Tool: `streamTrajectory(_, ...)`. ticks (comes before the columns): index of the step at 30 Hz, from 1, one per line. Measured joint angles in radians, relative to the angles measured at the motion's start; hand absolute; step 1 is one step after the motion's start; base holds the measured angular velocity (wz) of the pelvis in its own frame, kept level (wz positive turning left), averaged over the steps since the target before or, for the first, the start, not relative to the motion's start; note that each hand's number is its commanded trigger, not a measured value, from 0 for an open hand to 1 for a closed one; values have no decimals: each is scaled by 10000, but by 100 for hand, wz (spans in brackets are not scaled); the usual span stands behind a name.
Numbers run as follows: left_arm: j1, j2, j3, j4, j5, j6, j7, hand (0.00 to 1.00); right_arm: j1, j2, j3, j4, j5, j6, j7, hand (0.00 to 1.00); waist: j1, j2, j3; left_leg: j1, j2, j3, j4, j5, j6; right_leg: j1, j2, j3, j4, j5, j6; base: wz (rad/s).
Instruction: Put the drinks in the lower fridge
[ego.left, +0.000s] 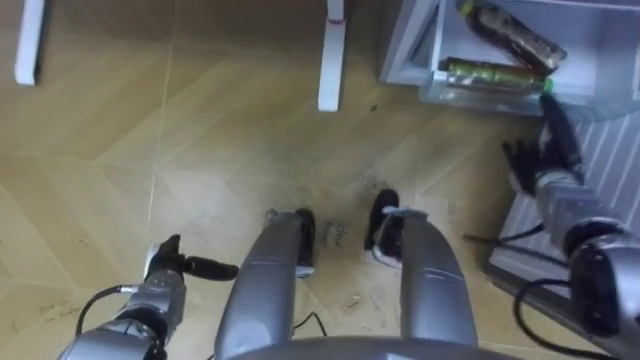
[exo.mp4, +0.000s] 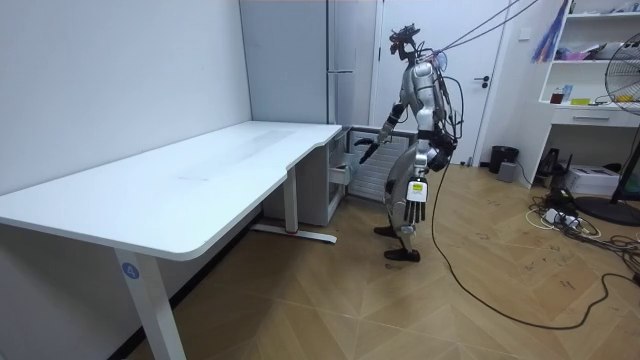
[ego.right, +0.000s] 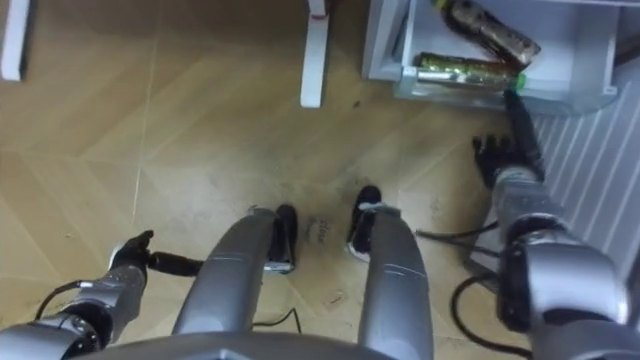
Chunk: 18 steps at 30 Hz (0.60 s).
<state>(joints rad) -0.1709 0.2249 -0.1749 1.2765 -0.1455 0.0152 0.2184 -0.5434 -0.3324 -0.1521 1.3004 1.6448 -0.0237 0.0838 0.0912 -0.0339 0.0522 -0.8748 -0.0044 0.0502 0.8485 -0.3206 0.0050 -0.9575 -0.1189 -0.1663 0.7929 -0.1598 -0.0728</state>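
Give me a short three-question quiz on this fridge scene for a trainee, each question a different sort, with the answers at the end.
1. True or false: the right hand is curled round a drink.
2. How many drinks lie in the open fridge compartment? A one, B two, C four.
3. Fill in: the ___ hand hangs low over the floor, away from the fridge.

Key
1. False: its fingers point toward the compartment and hold nothing.
2. B: the dark bottle and the green-capped bottle.
3. Left: the left hand is open at the lower left.
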Motion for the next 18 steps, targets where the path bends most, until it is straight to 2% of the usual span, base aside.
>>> streamTrajectory(3,81,137,-174,-20,-25,-25,178,0,-447,-186,-61,-138,232,1,-61,0,26,-19,-4,-509,14,-49,593,-230,-7,-465,-27,9,555,-211,-7,4)
streamTrajectory(7,287,216,-308,-302,-18,-25,368,0,-458,-224,-75,-132,395,-113,-90,0,18,-27,-3,-1106,26,-71,1435,-537,33,-1020,-147,-10,1321,-504,-60,1)
streamTrajectory(10,320,229,-358,-475,-23,-175,477,0,-463,-292,-100,-133,395,-302,-90,0,18,-26,-2,-1362,-109,-43,1754,-581,99,-1335,-348,42,1730,-608,-46,11)
streamTrajectory(12,516,265,-371,-769,-36,-206,574,0,-477,-377,-146,-133,414,-310,-89,0,49,-30,0,-1487,-143,17,1953,-659,227,-1468,-411,129,1972,-677,-9,6)
streamTrajectory(14,702,296,-459,-1077,-44,-190,582,0,-482,-506,-180,-145,451,-292,-90,0,66,-28,-3,-1612,-229,37,2110,-682,255,-1623,-509,187,2184,-747,35,7)
streamTrajectory(18,920,317,-470,-1395,-197,-162,606,0,-484,-832,-147,-439,550,-282,-471,0,319,-53,-16,-1975,-255,54,2365,-686,269,-1991,-559,282,2403,-791,111,0)
